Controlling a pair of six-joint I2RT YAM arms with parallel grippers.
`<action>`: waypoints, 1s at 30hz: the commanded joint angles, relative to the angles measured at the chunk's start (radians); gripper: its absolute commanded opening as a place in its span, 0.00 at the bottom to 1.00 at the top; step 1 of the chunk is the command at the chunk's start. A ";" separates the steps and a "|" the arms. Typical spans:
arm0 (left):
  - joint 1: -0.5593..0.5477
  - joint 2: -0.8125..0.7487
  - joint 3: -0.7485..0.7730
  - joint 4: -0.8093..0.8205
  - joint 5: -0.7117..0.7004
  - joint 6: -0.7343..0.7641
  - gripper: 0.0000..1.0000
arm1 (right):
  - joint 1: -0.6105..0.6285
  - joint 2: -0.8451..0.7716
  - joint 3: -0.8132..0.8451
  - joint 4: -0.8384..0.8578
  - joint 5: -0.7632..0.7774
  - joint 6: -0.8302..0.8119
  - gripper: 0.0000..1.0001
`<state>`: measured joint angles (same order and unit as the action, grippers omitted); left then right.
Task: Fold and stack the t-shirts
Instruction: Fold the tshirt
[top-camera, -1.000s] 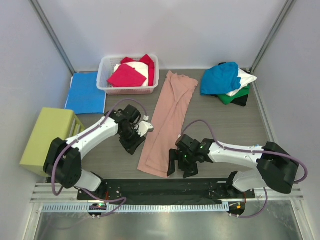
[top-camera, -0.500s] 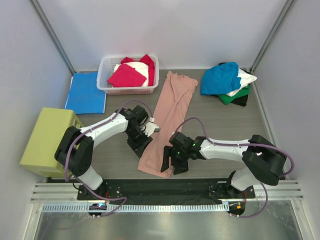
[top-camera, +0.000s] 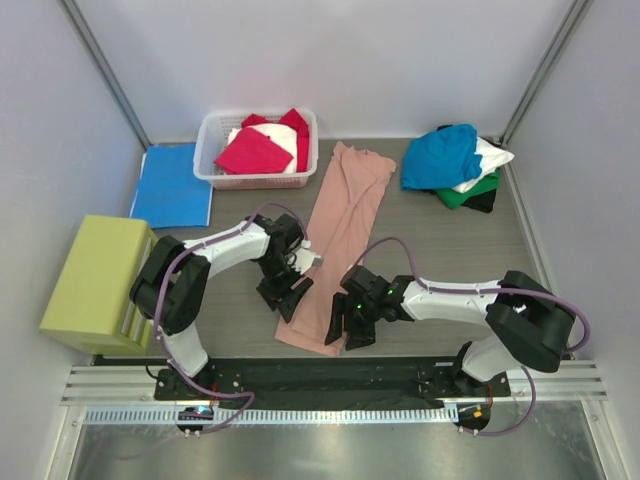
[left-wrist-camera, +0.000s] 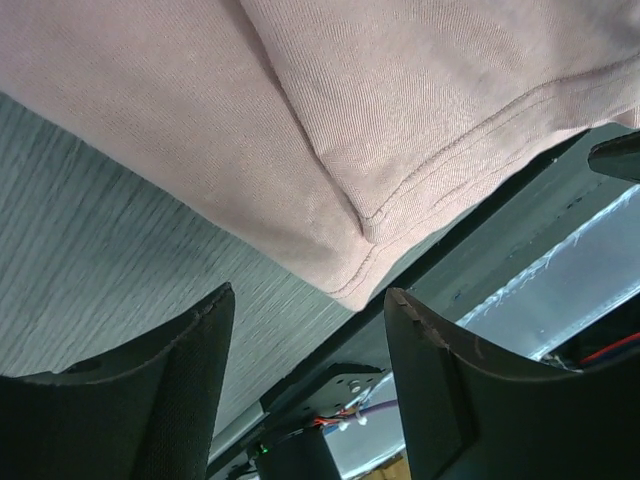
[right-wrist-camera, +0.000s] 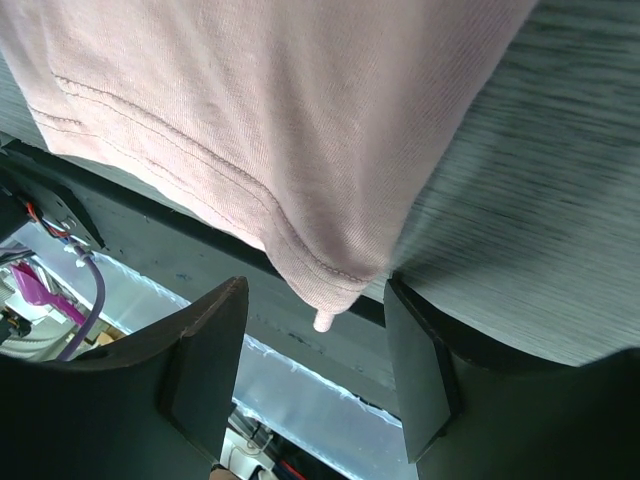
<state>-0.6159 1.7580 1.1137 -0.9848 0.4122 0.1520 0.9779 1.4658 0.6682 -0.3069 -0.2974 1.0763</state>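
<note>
The dusty-pink t-shirt (top-camera: 335, 235) lies folded lengthwise as a long strip, running from the back middle of the table to its near edge. My left gripper (top-camera: 289, 297) is open at the strip's near left corner; the hem corner (left-wrist-camera: 350, 275) sits just ahead of the jaws (left-wrist-camera: 310, 350), not between them. My right gripper (top-camera: 345, 322) is open at the near right corner, with the hem corner (right-wrist-camera: 325, 265) hanging just ahead of its jaws (right-wrist-camera: 315, 345). Neither gripper holds cloth. A teal-blue tee (top-camera: 440, 155) tops a stack at the back right.
A white basket (top-camera: 205, 150) at the back left holds a magenta tee (top-camera: 250, 152) and white cloth. A blue folder (top-camera: 172, 185) lies beside it. A yellow-green box (top-camera: 95, 280) stands at the left. A black rail (top-camera: 320, 372) runs along the table's near edge.
My left gripper has moved down and right to the strip's near left corner. My right gripper has moved left to the near right corner. The shirt has not moved.
</note>
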 joint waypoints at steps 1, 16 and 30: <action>-0.005 -0.020 0.021 -0.040 -0.010 -0.046 0.63 | 0.004 -0.033 -0.012 0.009 0.023 0.016 0.63; -0.038 -0.401 -0.098 0.194 0.093 -0.130 0.67 | 0.002 0.018 0.013 0.015 0.015 -0.003 0.73; 0.067 -0.551 -0.091 0.065 -0.037 -0.168 1.00 | 0.004 0.001 0.034 -0.012 0.056 -0.024 0.79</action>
<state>-0.5877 1.1645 1.0668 -0.8291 0.2543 -0.0380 0.9779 1.4689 0.6788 -0.2905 -0.3084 1.0752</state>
